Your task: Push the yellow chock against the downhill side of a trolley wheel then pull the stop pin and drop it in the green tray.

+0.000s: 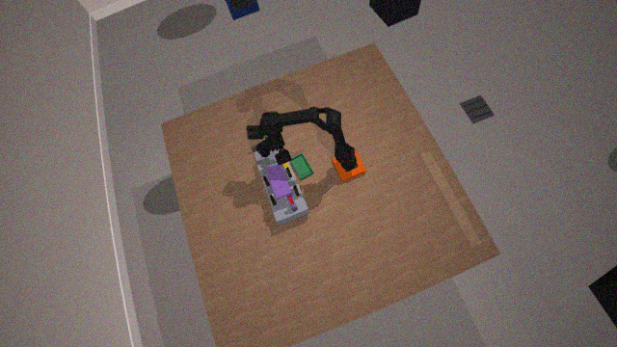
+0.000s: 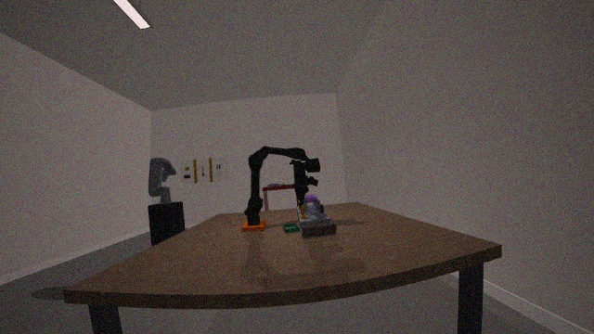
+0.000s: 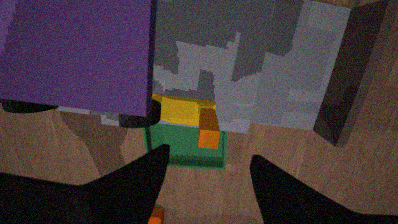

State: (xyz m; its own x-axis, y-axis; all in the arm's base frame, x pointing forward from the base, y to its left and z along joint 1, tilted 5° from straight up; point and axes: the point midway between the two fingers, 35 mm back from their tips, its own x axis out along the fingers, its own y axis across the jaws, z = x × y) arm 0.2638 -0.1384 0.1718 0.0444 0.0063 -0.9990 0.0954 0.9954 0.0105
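Apparently, the hand (image 1: 283, 157) (image 3: 210, 156) hangs half open, gripping nothing, near the chock's orange handle (image 3: 209, 138).

The counter (image 1: 386, 207) (image 2: 278, 269) (image 3: 285, 145) is brown with streaky grain, paler in a band along its right edge from above. Nearer its left edge, the trolley (image 1: 279, 180) (image 2: 311, 198) (image 3: 75, 55) is purple, the ramp (image 1: 289, 216) (image 2: 317, 229) (image 3: 280, 95) grey, the tray (image 1: 303, 167) (image 2: 290, 228) (image 3: 187, 145) green, the chock (image 1: 286, 165) (image 2: 303, 211) (image 3: 180, 110) yellow with an orange handle (image 3: 209, 139).

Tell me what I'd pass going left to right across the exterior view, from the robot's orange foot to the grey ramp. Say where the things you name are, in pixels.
Orange base (image 1: 360, 172) (image 2: 246, 228) → green tray (image 1: 303, 167) (image 2: 290, 228) → grey ramp (image 1: 293, 216) (image 2: 318, 229).
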